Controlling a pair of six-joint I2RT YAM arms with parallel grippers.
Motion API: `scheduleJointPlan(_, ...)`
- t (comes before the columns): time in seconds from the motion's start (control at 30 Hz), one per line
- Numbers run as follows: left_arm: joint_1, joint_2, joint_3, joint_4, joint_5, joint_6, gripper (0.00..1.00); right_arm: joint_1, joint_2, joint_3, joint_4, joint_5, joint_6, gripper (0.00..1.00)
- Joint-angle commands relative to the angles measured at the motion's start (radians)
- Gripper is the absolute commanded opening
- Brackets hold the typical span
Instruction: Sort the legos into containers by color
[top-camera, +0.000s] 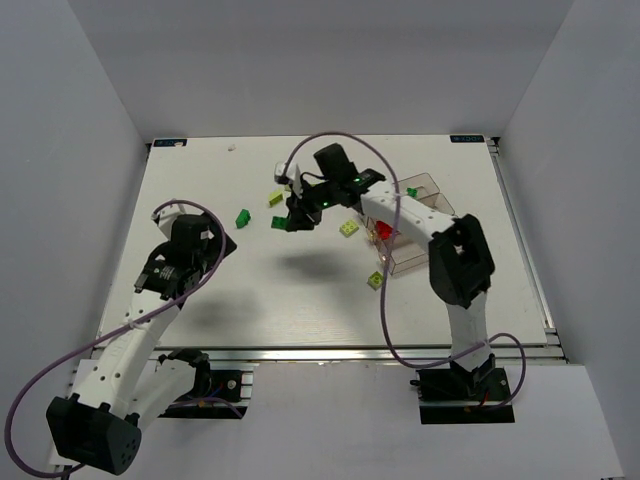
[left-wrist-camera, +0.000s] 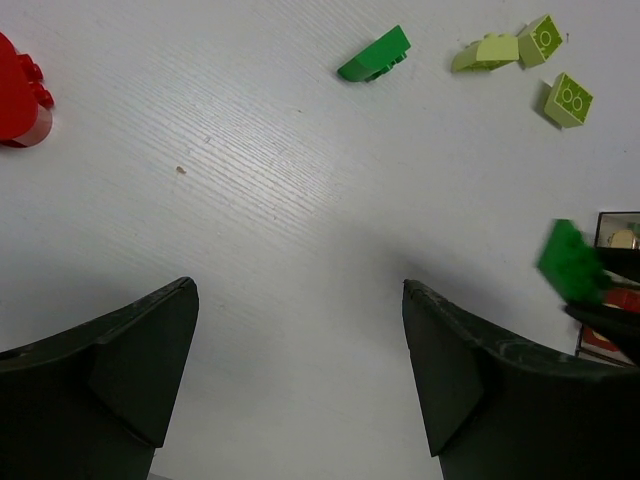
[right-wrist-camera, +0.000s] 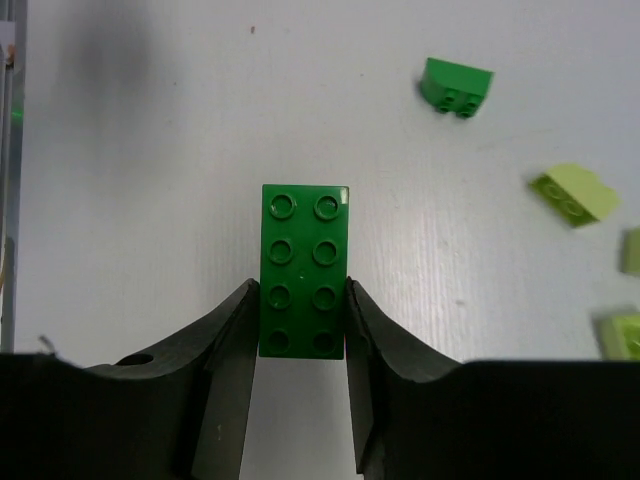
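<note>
the right gripper (right-wrist-camera: 300, 288) is clamped on a dark green two-by-four studded plastic brick (right-wrist-camera: 303, 235). its fingers press the long sides, so the brick cannot twist. the brick seems raised off the white table (top-camera: 200, 180), left of the clear smoky stepped plastic tray (top-camera: 430, 183), probably for carrying there. the left gripper (left-wrist-camera: 297, 295) gapes empty, well aside. a dark green sloped brick (right-wrist-camera: 457, 85) and a lime sloped brick (right-wrist-camera: 572, 193) lie loose nearby.
</note>
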Motion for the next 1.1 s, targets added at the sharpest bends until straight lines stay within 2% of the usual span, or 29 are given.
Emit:
scheduleJointPlan(0.0,0.005,-0.006,-0.025,0.065,0.019,0.016,0.92,-0.062,-0.13,-0.072,0.003,-0.021,-0.005,0.0)
scheduleJointPlan(0.23,0.005,0.037,-0.055,0.129,0.053,0.043,0.92,-0.28,-0.276,-0.184,-0.146,0.042,-0.241,0.0)
scheduleJointPlan(0.5,0.005,0.065,-0.071,0.167,0.079,0.055,0.92,-0.47,-0.29,-0.196,-0.209,0.248,-0.545,0.0)
scheduleJointPlan(0.7,0.005,0.06,-0.082,0.18,0.087,0.048,0.92,-0.552,-0.2,-0.146,-0.209,0.346,-0.688,0.0)
scheduleJointPlan(0.9,0.005,0.036,-0.097,0.168,0.08,0.046,0.92,-0.57,-0.115,-0.087,-0.204,0.413,-0.804,0.01)
scheduleJointPlan(1.0,0.005,0.028,-0.104,0.161,0.076,0.045,0.92,-0.57,-0.08,-0.07,-0.195,0.433,-0.843,0.07)
scheduleJointPlan(1.07,0.005,0.022,-0.105,0.158,0.076,0.046,0.92,-0.57,-0.061,-0.057,-0.19,0.446,-0.858,0.15)
